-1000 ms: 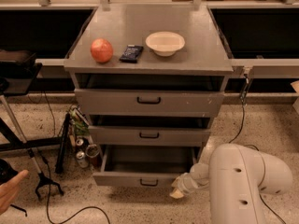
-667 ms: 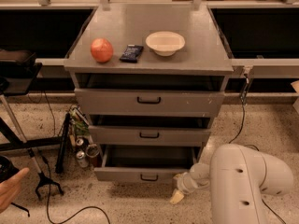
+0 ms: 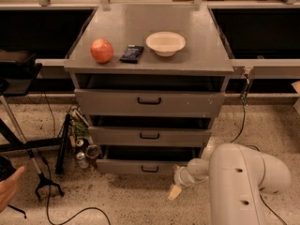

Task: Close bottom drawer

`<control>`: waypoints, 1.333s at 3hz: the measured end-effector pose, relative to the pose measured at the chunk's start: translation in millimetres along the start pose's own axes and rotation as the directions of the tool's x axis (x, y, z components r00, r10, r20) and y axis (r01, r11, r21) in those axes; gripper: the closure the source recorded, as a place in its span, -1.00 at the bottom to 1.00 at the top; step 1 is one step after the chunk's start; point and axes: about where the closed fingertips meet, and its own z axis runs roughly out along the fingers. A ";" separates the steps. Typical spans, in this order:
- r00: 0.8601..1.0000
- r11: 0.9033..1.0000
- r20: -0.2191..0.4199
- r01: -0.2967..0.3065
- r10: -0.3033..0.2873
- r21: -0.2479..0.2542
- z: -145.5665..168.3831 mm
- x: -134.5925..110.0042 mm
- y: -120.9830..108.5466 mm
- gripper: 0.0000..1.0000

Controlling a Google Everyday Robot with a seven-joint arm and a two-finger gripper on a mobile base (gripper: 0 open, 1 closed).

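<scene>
The bottom drawer (image 3: 140, 167), at 6 o'clock of the cabinet (image 3: 117, 20), stands slightly pulled out. The gripper (image 3: 180, 182) sits at its 4 o'clock corner; it is fully open. Pushing so far off-centre could skew and jam the drawer, or slip past its edge

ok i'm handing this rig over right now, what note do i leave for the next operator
End effector: low near the floor, by the right end of the bottom drawer front; contact cannot be told.
Drawer: partly open, its front sticking out with a dark gap above it.
Done: the arm is in place at the drawer.
Left: push the front in until the drawer is shut, then pull the arm clear.
</scene>
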 end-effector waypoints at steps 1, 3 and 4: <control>0.999 1.000 0.011 0.030 -0.030 0.004 0.5 -14.7 -14.7 -0.82; 1.000 1.000 -0.025 -0.007 0.008 0.026 1.2 -15.8 -20.6 -1.00; 0.998 0.999 -0.055 -0.042 0.044 0.026 9.2 -15.9 -25.8 -1.00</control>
